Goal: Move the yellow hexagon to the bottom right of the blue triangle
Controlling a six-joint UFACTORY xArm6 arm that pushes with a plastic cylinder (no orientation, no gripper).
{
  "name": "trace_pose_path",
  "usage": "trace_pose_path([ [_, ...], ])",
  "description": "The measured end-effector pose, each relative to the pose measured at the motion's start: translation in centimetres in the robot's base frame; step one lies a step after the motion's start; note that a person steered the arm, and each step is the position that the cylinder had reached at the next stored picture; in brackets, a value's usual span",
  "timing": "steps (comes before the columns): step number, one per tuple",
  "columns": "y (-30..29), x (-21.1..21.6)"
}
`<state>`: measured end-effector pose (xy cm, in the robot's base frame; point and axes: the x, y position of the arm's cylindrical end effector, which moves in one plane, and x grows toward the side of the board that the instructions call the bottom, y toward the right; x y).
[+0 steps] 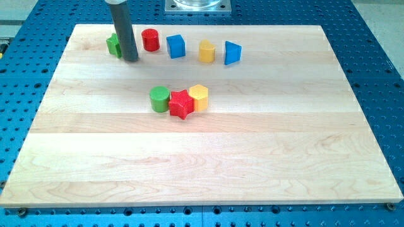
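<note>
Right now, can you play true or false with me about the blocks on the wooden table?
1. My tip is touching the yellow hexagon. False: it is far off, beside the green block at the view's top left.
2. The red star sits between the green cylinder and the yellow hexagon. True.
3. The blue triangle is at the right end of the top row. True.
4. The red cylinder lies at the view's bottom. False: it is in the top row.
</note>
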<state>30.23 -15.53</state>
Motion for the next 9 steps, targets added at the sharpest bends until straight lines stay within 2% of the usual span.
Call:
trace_pose_path([
  [1, -2.9, 1.6],
  [3, -0.9, -2.3],
  [4, -0.9, 3.1],
  [5, -1.2, 11.7],
  [6, 6.3, 14.9],
  [7, 18.3, 15.1],
  [8, 23.0, 15.1],
  [9, 23.7, 14.5],
])
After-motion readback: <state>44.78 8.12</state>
